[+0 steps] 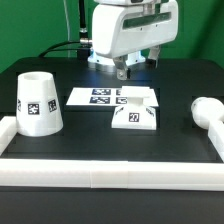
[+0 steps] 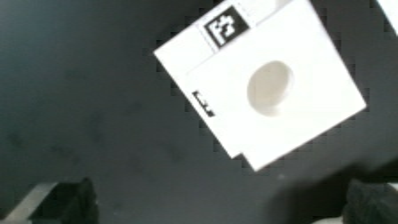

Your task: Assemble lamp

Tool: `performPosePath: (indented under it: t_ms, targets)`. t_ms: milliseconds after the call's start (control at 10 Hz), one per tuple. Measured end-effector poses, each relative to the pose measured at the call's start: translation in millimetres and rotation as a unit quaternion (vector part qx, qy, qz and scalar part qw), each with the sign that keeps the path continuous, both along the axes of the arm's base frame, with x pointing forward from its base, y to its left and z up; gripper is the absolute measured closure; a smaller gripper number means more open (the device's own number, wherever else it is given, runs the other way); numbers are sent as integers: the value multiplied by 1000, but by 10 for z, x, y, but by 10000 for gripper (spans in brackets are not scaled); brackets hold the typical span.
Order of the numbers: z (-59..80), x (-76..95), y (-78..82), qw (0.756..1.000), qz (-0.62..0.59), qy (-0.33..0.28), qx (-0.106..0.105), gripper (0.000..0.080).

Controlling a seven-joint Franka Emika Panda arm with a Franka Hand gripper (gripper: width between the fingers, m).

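White base (image 1: 137,108) on black table (image 1: 100,152), shade (image 1: 40,102) at exterior view's left, bulb (image 1: 205,110) at its right, gripper (image 1: 122,72) above base, jaws spread apart, gripping nothing.

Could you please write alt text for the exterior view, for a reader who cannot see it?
A white robot gripper hangs above a black table, over the marker board and the square lamp base. The tapered lamp shade stands at the exterior view's left; the bulb lies at its right, by a white rail.
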State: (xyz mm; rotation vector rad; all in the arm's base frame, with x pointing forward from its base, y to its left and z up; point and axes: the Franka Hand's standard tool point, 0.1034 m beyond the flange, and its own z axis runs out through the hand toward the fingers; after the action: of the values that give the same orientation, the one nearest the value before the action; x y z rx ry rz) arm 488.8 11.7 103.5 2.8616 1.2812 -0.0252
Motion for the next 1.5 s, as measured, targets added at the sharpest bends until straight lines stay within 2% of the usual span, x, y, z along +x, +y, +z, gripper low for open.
performPosePath:
  t_ms: [300, 500, 700, 1100, 1200, 1300, 1500]
  targets:
    - [-8, -7, 7, 993, -115, 0, 1, 100]
    - [-105, -140, -39, 968, -249, -9, 3, 100]
    - [-119, -155, -38, 937, -348, -8, 7, 100]
    - [-133, -165, 23, 890, -455, 0, 20, 100]
    - [-192, -213, 5, 883, -468, 2, 21, 100]
    - [-255, -260, -5, 877, -480, 3, 21, 100]
    - [-368, -287, -20, 887, -462, 1, 22, 100]
